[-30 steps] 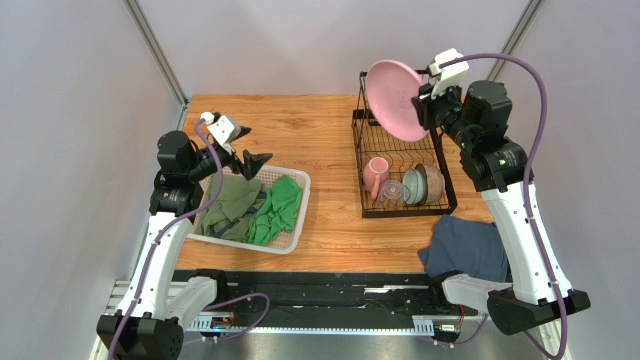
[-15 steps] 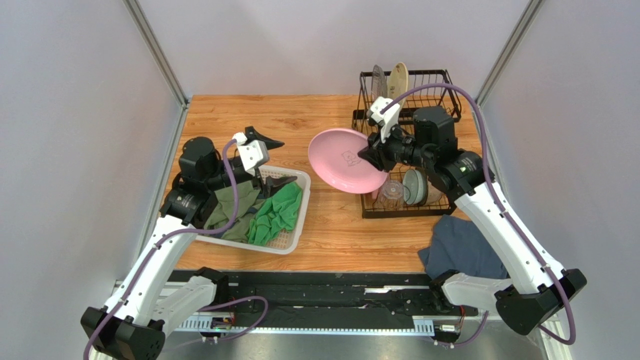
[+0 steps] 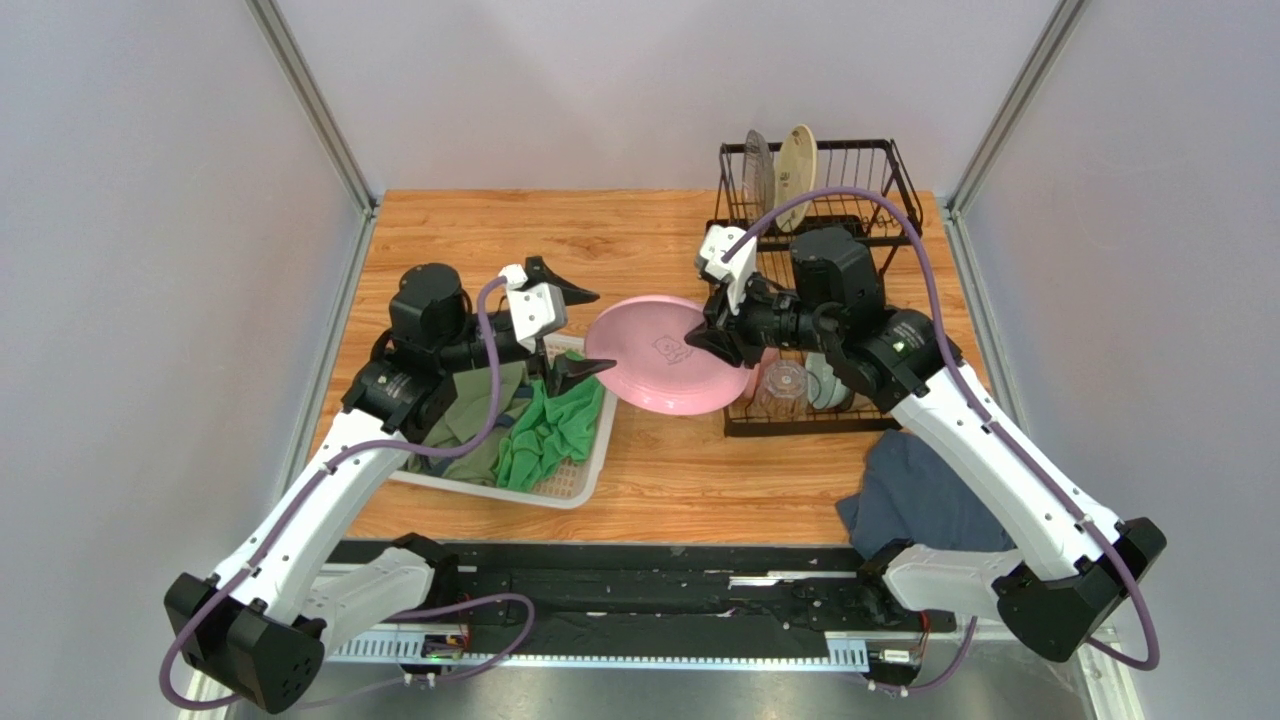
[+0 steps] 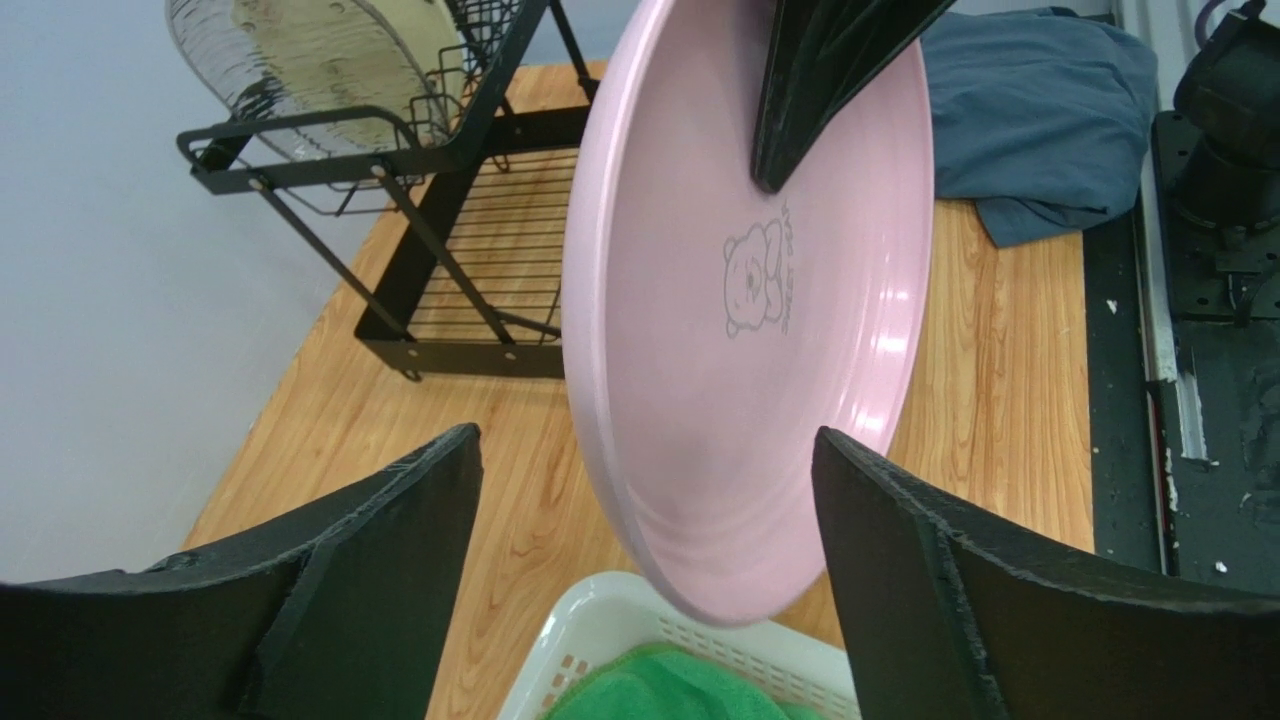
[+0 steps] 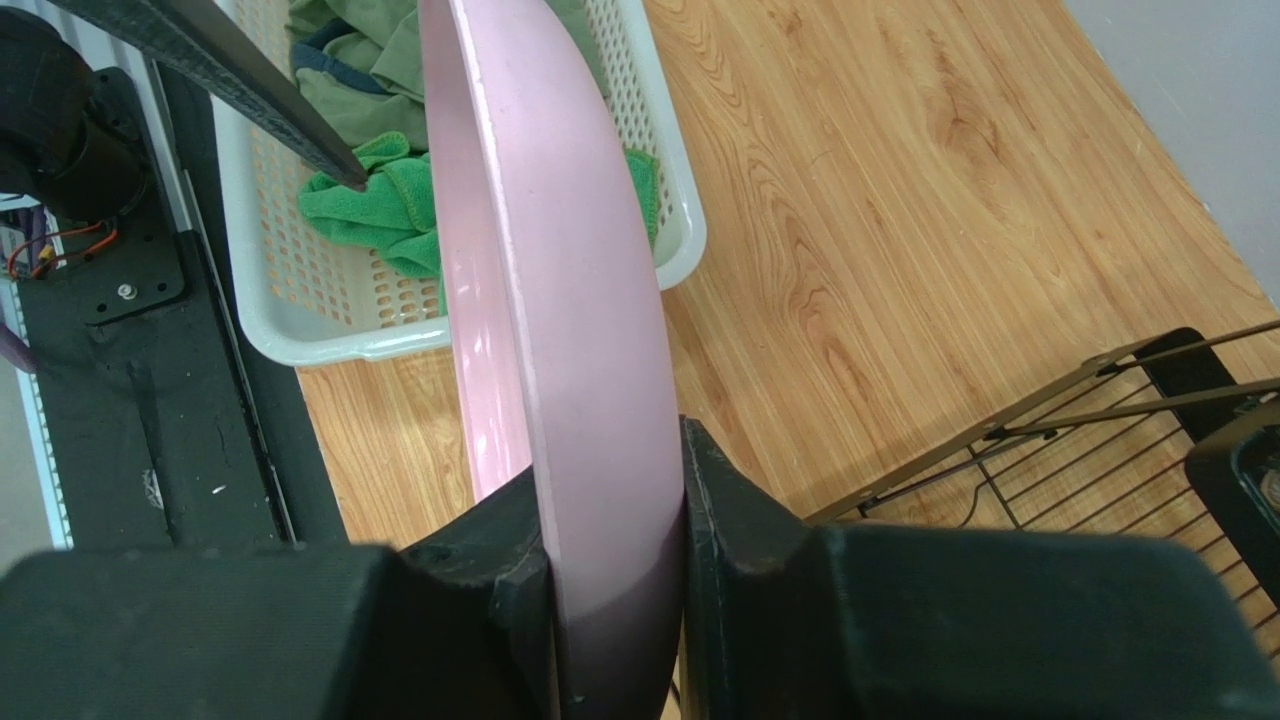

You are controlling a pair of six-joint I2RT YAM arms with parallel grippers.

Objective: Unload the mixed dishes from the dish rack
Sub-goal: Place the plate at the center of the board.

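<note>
My right gripper [image 3: 715,329] is shut on the right rim of the large pink plate [image 3: 658,354], which hangs tilted over the table between the basket and the dish rack [image 3: 812,429]. In the right wrist view both pads clamp the plate [image 5: 541,225] inside the gripper [image 5: 609,495]. My left gripper [image 3: 561,323] stands open at the plate's left edge. In the left wrist view the plate [image 4: 751,300] sits in the gap of that gripper [image 4: 646,450], touching neither finger. A grey plate [image 3: 759,168] and a cream plate [image 3: 796,158] stand in the upper shelf. A clear glass [image 3: 781,387] and a teal bowl [image 3: 827,375] rest on the lower tray.
A white mesh basket [image 3: 589,477] with green cloths [image 3: 556,428] lies under my left gripper. A blue-grey cloth [image 3: 932,495] lies at the near right, in front of the rack. Grey walls close in both sides of the table.
My right arm swung the pink plate from high over the rack down and left to mid-table. My left arm reached right until its open fingers flanked the plate's edge.
</note>
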